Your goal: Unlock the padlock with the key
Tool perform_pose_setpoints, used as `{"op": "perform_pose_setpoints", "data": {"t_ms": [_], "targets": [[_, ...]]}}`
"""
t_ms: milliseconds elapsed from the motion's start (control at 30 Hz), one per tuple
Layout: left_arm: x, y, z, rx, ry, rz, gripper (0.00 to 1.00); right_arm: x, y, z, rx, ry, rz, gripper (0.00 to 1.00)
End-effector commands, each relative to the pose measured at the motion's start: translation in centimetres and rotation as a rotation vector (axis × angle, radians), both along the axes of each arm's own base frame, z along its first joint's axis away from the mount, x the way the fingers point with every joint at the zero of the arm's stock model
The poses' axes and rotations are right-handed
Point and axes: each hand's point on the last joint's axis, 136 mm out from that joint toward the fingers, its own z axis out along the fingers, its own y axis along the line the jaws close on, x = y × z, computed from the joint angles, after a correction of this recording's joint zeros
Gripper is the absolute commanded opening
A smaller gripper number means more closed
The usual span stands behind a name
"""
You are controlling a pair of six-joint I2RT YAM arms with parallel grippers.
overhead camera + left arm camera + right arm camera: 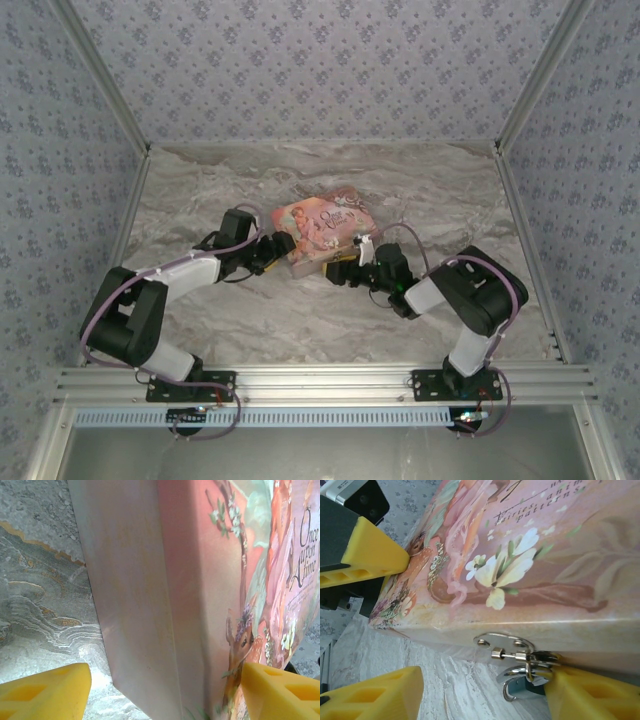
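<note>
Right fingers [590, 697] straddle the padlock [522, 689] — one finger touching it.

Robot test cell, laboratory type, dressed as a domestic room. Aluminium frame [528, 90] is enclosing the space; floral wallpaper [320, 70] is covering three walls; marble-patterned tabletop [300, 312] is lying inside; left arm [190, 268] and right arm [440, 290] are sitting bolted on the front rail [330, 378].

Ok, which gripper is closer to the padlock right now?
Right. The right gripper has the padlock right beside one of its fingers, on the pink tin's side. The left gripper straddles the tin's other end, away from the lock.
</note>
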Motion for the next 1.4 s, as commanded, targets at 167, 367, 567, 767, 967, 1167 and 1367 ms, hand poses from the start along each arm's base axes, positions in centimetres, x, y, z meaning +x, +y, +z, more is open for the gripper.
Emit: {"op": "perform_pose_setpoints", "data": {"t_ms": [167, 367, 567, 767, 967, 1167, 1367], "targets": [[-1.3, 0.5, -1.4, 0.036, 0.054, 0.005, 0.78, -0.1, 0.9, 2.1, 0.059, -0.092, 0.062, 0.58], [-1.2, 0.5, -1.4, 0.036, 0.053, 0.005, 0.78, -0.7, 0.8, 2.4, 0.071, -0.110, 0.080, 0.54], [-1.1, 0.5, -1.4, 0.040, 0.053, 0.007, 0.78, -0.8, 0.9, 2.3, 0.068, -0.107, 0.089, 0.49], [-1.1, 0.5, -1.3, 0.039, 0.053, 0.007, 0.78, -0.7, 0.8, 1.8, 0.051, -0.092, 0.085, 0.41], [-1.1, 0.5, -1.2, 0.039, 0.051, 0.006, 0.78, -0.7, 0.6, 1.1, 0.031, -0.077, 0.073, 0.32], [-1.2, 0.6, -1.3, 0.042, 0.052, 0.006, 0.78, -0.8, 0.3, 0.3, 0.009, -0.059, 0.069, 0.30], [-1.3, 0.7, -1.3, 0.045, 0.052, 0.006, 0.78, -0.9, 0.1, -0.2, -0.006, -0.045, 0.063, 0.23]]}}
